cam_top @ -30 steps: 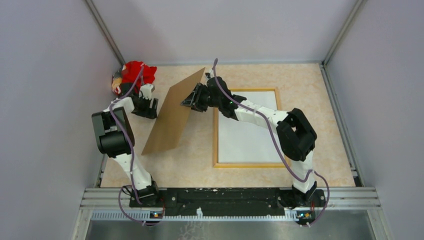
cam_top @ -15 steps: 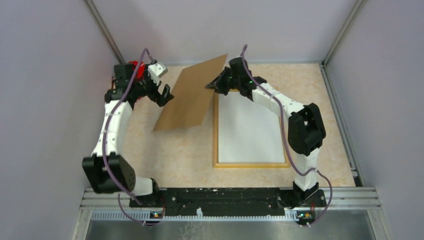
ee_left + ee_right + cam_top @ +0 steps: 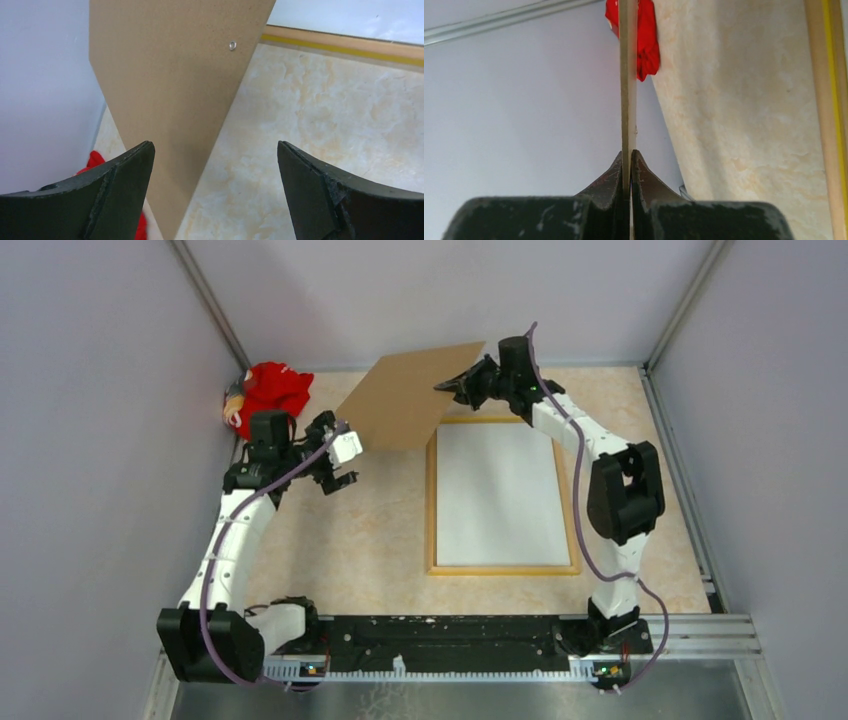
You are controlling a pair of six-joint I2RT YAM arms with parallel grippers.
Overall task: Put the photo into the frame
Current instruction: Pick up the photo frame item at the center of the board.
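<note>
The frame (image 3: pixel 431 500) lies back up on the table, its light wood border showing. A white sheet (image 3: pixel 500 490), the photo's plain back, lies inside it. My right gripper (image 3: pixel 452 388) is shut on the right edge of the brown backing board (image 3: pixel 410 398) and holds it tilted in the air beyond the frame's far left corner. In the right wrist view the board (image 3: pixel 627 75) stands edge-on between the shut fingers (image 3: pixel 630 160). My left gripper (image 3: pixel 343 452) is open and empty at the board's lower left corner. In the left wrist view that corner (image 3: pixel 170 100) hangs ahead of it (image 3: pixel 215 190).
A red cloth toy (image 3: pixel 268 390) lies in the far left corner; it also shows in the right wrist view (image 3: pixel 644 35). Grey walls close in the table on three sides. The frame's edge with a yellow stripe (image 3: pixel 350 47) shows in the left wrist view.
My right gripper has carried the board up and toward the back right. My left arm has swung from the far left corner toward the board's lower left corner.
</note>
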